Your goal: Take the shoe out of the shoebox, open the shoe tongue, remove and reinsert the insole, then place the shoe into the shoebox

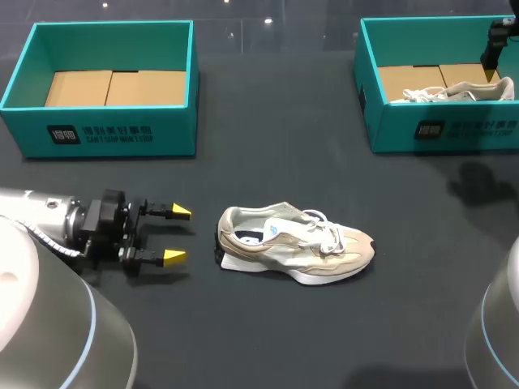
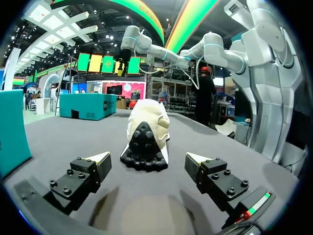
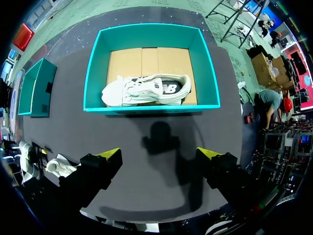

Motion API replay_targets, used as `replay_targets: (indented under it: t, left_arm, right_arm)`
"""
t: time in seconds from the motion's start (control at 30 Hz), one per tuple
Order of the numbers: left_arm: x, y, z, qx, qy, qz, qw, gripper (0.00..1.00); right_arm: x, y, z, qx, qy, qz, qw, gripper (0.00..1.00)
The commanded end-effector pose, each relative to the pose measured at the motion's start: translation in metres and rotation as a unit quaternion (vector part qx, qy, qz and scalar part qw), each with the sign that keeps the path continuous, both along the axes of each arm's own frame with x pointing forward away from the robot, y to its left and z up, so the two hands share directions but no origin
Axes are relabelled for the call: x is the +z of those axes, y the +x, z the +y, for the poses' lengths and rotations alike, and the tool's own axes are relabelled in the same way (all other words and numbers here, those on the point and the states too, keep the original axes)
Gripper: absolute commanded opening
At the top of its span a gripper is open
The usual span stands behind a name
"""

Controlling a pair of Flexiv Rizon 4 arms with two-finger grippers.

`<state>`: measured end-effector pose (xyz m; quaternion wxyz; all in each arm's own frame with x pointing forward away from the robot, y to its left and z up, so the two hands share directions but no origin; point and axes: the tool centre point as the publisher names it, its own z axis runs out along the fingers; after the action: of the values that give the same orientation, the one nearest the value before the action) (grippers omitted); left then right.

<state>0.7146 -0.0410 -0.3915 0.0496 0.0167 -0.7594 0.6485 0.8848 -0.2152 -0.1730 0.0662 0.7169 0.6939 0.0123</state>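
Yellow-tipped left gripper (image 1: 177, 235) near left, low over table (image 1: 243, 340), fingers spread, nothing between them. Just right of it: beige shoe (image 1: 296, 243) on its sole, heel toward the tips, outside both boxes. Risk: a push on the heel slides it right; loose laces (image 1: 324, 225) may snag. Far left, teal shoebox (image 1: 97, 134). Far right, right gripper (image 3: 159, 155), fingers spread, above second shoebox (image 3: 151, 108) holding white shoe (image 3: 146, 89); mix-up possible.

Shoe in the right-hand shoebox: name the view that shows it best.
Right wrist view: it looks straight down on the whole shoe in its shoebox. Head view shows only its top above the wall; left wrist view, none.
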Motion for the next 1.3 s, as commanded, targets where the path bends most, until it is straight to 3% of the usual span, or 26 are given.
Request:
replay_targets:
  t: [0.03, 1.3]
  left_arm:
    - [-0.005, 0.002, -0.007, -0.003, 0.003, 0.006, 1.0, 1.0]
    - [-0.018, 0.001, -0.056, -0.014, 0.041, 0.01, 0.999, 0.99]
  right_arm:
    - [0.0, 0.0, 0.001, -0.001, 0.0, 0.0, 1.0, 1.0]
    - [0.0, 0.0, 0.001, -0.001, 0.0, 0.0, 1.0, 1.0]
